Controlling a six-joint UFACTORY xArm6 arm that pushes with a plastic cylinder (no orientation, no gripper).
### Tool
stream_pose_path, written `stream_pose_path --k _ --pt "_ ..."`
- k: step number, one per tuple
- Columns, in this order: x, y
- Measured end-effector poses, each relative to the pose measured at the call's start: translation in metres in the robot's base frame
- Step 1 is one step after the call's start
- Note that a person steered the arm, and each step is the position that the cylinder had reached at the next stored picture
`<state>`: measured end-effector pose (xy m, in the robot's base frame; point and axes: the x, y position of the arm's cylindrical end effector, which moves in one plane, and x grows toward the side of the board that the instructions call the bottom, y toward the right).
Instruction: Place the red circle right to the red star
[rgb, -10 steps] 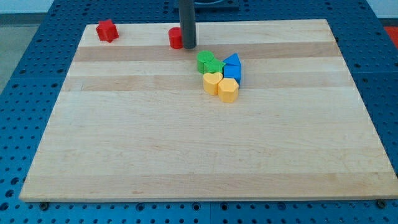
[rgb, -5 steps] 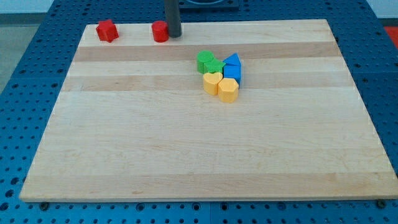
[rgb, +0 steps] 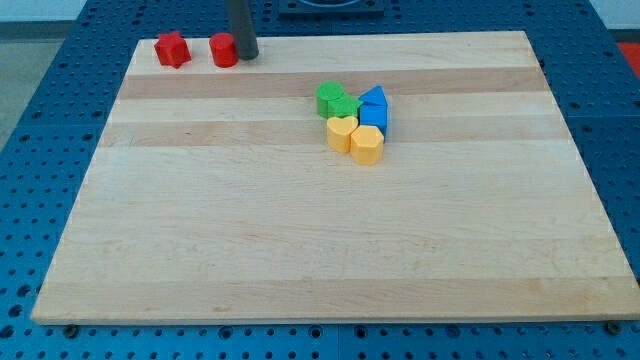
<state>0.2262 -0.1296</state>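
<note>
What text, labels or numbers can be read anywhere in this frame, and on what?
None: no readable word, number, brand or sign shows in the camera view.
Red star block, red circle block: plain faces.
Green blocks, blue blocks, yellow blocks: plain faces.
Wooden board: only wood grain.
Blue perforated base: only holes.
Dark rod, my tip, at the red circle's right side: unmarked.

A lab bench: a pale wooden board (rgb: 330, 230) lies on a blue perforated table (rgb: 610, 120); small coloured blocks on it.
</note>
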Motion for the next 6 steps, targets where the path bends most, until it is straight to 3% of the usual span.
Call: stream_pose_path --k 3,4,6 --pt "-0.003 -0.017" --pt "0.001 0.003" --pt "0.066 0.022"
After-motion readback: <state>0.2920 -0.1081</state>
